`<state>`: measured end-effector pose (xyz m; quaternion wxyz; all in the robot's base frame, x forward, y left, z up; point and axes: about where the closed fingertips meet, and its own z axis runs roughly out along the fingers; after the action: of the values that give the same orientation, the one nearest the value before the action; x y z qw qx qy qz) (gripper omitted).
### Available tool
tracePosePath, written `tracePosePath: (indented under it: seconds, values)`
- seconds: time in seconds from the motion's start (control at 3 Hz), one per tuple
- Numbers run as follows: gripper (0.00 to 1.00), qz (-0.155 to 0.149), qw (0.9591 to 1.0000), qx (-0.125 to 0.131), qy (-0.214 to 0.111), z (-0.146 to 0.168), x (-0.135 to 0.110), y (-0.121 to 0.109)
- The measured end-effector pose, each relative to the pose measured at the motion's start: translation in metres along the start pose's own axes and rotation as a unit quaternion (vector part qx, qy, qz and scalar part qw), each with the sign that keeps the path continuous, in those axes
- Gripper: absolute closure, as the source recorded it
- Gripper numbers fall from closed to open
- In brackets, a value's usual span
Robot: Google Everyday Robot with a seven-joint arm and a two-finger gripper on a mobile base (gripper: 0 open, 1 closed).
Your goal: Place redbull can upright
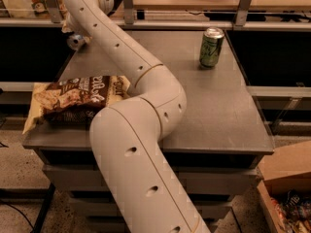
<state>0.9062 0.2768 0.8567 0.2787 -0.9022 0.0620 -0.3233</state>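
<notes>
The arm (pixel 131 144) was cream-white with small dark holes; its gripper (pixel 68 26), at the grey table's (pixel 218 110) far left corner, showed pale tan. Beside it the redbull can (pixel 75 41) was silver and blue — the other can (pixel 212 47) green with pale lettering, the snack bag (pixel 73 101) brown and cream.
</notes>
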Motion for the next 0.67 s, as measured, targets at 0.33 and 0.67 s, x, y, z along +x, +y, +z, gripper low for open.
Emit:
tracePosePath:
  seconds: [0.33, 0.67]
  values:
    - [0.48, -0.006, 0.9999, -0.009, 0.0, 0.0005, -0.0009, 0.0008]
    - [0.47, -0.015, 0.9996, -0.024, -0.002, 0.0015, -0.0023, 0.0041]
